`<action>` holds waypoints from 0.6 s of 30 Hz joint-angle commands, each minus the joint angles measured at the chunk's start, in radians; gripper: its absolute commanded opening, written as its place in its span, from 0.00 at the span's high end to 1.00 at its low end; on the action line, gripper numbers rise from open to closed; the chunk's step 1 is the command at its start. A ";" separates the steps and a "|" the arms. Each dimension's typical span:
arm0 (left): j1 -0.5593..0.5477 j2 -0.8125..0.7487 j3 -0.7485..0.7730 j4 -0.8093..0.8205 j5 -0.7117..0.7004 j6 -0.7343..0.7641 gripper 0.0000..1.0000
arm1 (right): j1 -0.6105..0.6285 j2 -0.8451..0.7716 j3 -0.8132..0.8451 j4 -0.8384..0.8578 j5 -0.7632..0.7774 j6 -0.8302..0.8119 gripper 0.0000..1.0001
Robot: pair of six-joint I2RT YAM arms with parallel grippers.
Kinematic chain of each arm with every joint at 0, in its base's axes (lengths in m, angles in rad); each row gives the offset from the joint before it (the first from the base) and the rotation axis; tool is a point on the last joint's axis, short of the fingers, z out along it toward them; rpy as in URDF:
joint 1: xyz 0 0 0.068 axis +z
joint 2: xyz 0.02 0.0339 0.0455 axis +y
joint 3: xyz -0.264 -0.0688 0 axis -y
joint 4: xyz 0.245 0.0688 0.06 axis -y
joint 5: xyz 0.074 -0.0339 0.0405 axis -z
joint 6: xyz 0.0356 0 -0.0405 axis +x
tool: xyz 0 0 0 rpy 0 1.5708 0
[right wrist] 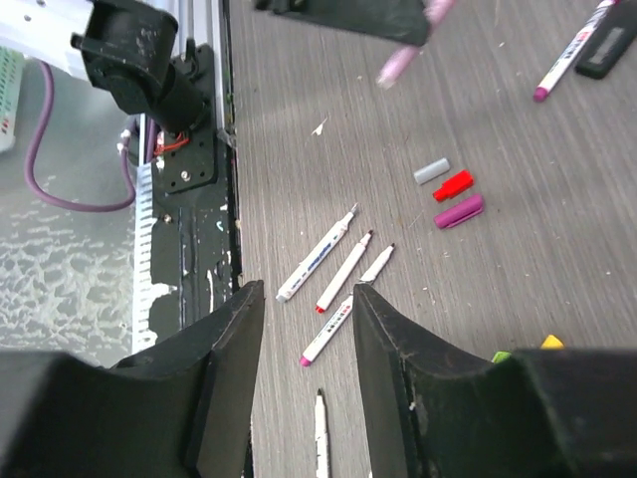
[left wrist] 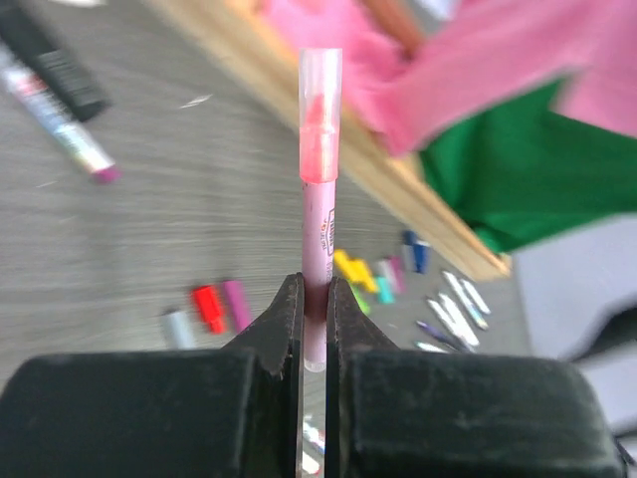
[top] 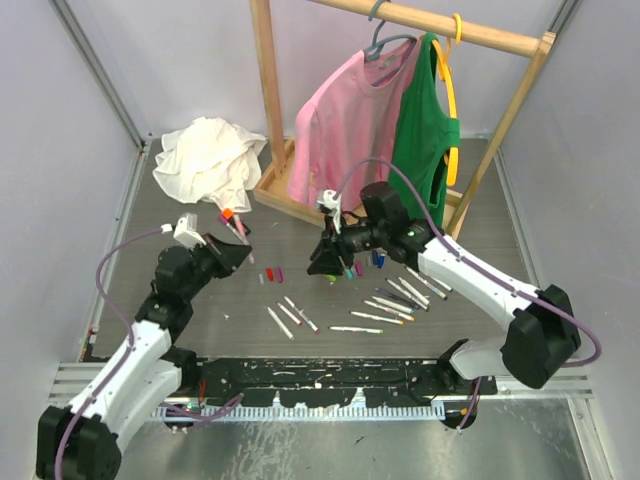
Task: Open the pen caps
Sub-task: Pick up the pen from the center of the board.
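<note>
My left gripper (left wrist: 316, 289) is shut on a slim pink pen (left wrist: 318, 214) that points away from it. The pen wears a translucent cap (left wrist: 320, 110) with a pink tip showing inside. In the top view the left gripper (top: 243, 252) is raised left of centre. My right gripper (right wrist: 307, 291) is open and empty, hovering over several uncapped white pens (right wrist: 317, 253). In the top view the right gripper (top: 325, 268) is at the middle. Grey, red and purple caps (right wrist: 454, 185) lie loose between the arms. They also show in the top view (top: 272, 274).
A black marker (top: 232, 222) lies by a crumpled white cloth (top: 208, 160). A wooden rack (top: 268, 110) holds a pink shirt (top: 345, 125) and a green shirt (top: 425, 130). More pens (top: 405, 293) and coloured caps (top: 358, 268) lie right of centre. A metal rail (top: 320, 375) runs along the near edge.
</note>
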 commanded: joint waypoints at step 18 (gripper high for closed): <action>-0.630 -0.124 -0.194 0.780 -0.174 0.194 1.00 | -0.146 -0.134 -0.335 1.028 -0.324 0.680 0.39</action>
